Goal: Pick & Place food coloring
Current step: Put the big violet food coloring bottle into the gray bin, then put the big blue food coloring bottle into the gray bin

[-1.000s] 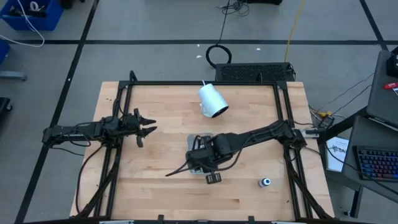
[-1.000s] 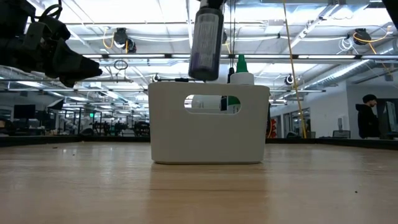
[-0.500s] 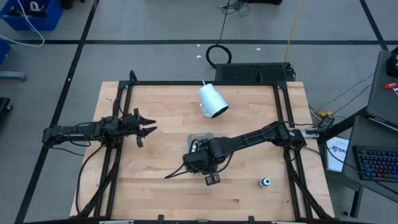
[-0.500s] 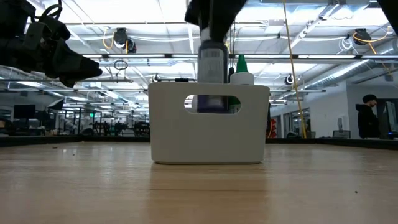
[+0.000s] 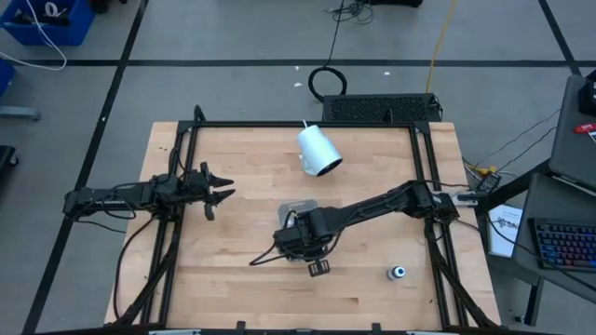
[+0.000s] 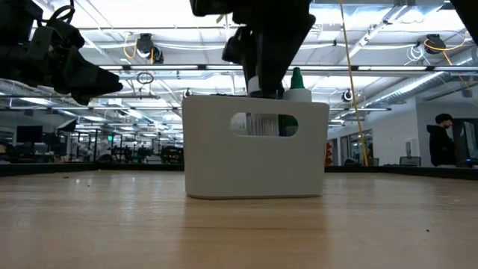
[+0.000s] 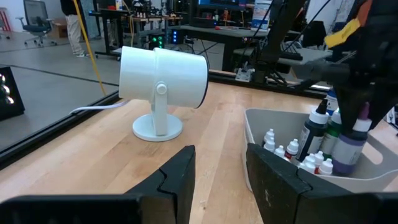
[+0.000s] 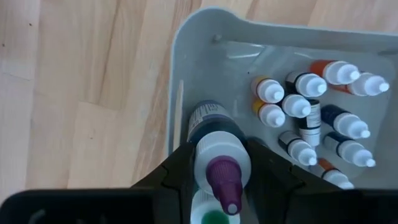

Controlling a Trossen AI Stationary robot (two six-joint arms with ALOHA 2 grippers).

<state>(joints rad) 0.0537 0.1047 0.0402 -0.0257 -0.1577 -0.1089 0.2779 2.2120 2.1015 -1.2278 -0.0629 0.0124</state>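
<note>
Right gripper [image 8: 219, 163] clamped on a purple-capped food coloring bottle [image 8: 219, 155], lowered into the near corner of a white handled bin [image 6: 254, 157] at table centre. Bottle upright, long axis vertical, cap up between the fingers, base down inside the bin wall; whether standing on the floor of the bin not discernible. Just beside it, against the same wall, a green-capped bottle [image 8: 208, 218]. Farther along the bin, a cluster of small white-capped dropper bottles [image 8: 311, 121], all upright and close-packed, apart from the held bottle. In the low view, held bottle visible through the handle slot [image 6: 263, 124], the neighbouring bottle's green tip [image 6: 297, 78] rising above the rim.

Governing relation, as a judgement: bottle directly below the gripper and already within the walls, hence release and a straight vertical retreat, clear of the neighbouring green cap.

Left gripper [image 5: 216, 195] hovering partly open and holding nothing, well apart at the left side of the table; right arm plainly the nearer.

One further bottle [image 5: 398, 273] alone on the table near the right front corner. White spotlight-style lamp [image 7: 163, 87] standing behind the bin.
</note>
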